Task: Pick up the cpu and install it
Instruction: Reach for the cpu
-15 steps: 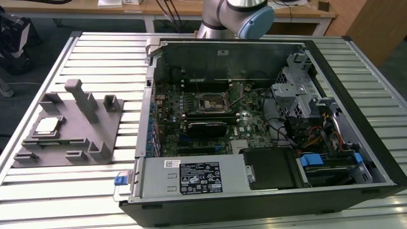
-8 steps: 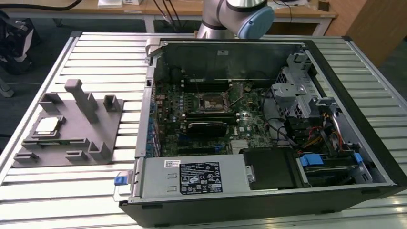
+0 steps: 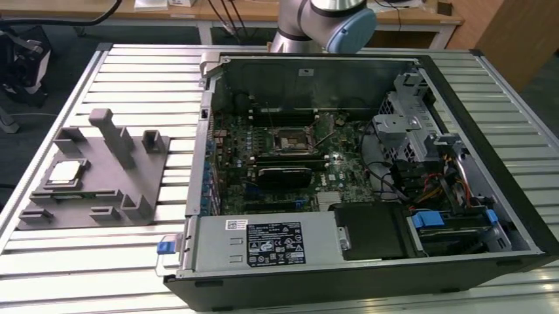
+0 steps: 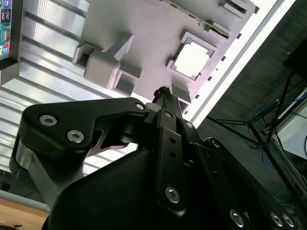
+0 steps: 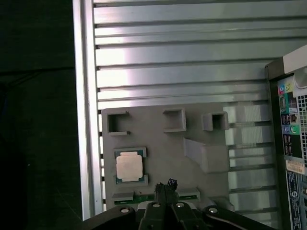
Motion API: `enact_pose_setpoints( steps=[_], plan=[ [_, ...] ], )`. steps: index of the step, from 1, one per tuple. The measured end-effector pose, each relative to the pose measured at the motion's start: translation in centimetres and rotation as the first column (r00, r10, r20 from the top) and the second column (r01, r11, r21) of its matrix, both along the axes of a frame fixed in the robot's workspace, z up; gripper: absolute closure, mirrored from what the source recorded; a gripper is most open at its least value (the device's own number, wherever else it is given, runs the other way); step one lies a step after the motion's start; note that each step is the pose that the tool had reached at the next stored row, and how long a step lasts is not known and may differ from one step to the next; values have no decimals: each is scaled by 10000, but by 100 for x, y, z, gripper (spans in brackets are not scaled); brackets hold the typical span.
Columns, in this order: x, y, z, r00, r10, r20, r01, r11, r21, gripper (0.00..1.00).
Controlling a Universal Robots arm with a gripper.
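my end effector (image 5: pixel 165 184): closed, empty | cpu (image 5: pixel 129 166): flat in grey block (image 5: pixel 163 151) pocket, well below me, slightly off my tip line | square, no long axis

Pale silver square cpu (image 3: pixel 65 171), flat, recessed in the grey block (image 3: pixel 157 190)

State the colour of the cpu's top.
The cpu is pale silver; best in the first wrist view.

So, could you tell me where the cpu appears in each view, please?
Exterior view: cpu on the grey block, exterior view's left of the case.
Second wrist view: cpu on that block, beyond the gripper.
First wrist view: cpu on that block too.
Shared landmark: the grey block.
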State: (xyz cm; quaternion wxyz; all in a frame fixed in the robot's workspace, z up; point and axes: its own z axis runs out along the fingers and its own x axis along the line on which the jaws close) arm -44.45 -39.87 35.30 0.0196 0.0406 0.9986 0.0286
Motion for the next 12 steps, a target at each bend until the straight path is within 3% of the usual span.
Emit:
enact_pose_setpoints(
  steps=[12],
  plan=[
    [-75, 0, -212, 10000, -74, 0, 74, 10000, -48, 89]
  ],
)
